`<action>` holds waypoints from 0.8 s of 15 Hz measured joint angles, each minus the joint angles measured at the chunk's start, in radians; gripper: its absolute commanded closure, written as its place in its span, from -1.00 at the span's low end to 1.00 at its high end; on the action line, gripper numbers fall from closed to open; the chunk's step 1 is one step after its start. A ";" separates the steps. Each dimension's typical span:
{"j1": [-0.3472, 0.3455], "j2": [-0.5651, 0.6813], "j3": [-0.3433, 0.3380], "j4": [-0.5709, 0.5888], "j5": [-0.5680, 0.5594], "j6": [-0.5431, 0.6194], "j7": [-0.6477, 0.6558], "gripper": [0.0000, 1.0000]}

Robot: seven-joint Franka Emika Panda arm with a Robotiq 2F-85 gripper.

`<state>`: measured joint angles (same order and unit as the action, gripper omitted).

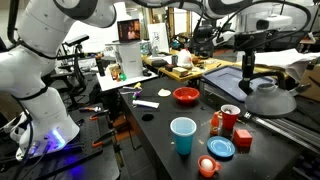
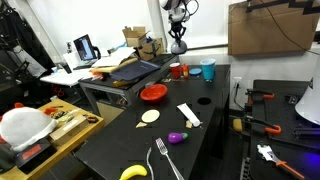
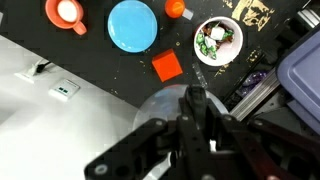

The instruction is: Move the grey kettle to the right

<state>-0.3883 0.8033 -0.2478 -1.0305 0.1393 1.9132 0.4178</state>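
Carry step judged in hand: gripper (image 1: pixel 247 83), jaws narrowed on what appears to be the top handle of the grey kettle (image 1: pixel 272 98) at the black table (image 1: pixel 150 125) edge; next move calls for a level rightward carry, clear of the red square block (image 3: pixel 167 67).

A black tabletop (image 1: pixel 150 125) was shown in both exterior views, filling the near and middle part of the scene. A light wooden desk (image 2: pixel 118 88) was set just beside it on the left, and cluttered desks were ranged farther back. A lit laptop screen (image 2: pixel 85 46) was seen on a far desk to the left. A brown cardboard box (image 2: pixel 265 28) was placed far right. A pale wall (image 2: pixel 110 12) was evenly lit behind.
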 measured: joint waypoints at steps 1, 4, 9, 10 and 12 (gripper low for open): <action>-0.005 0.020 0.002 0.023 0.000 0.000 0.000 0.91; -0.020 0.078 0.004 0.090 0.000 -0.003 0.002 0.91; -0.043 0.146 0.004 0.179 0.001 -0.023 0.020 0.63; -0.044 0.150 0.004 0.186 0.001 -0.025 0.020 0.63; -0.044 0.153 0.004 0.194 0.001 -0.029 0.020 0.63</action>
<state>-0.4320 0.9566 -0.2433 -0.8362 0.1401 1.8841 0.4381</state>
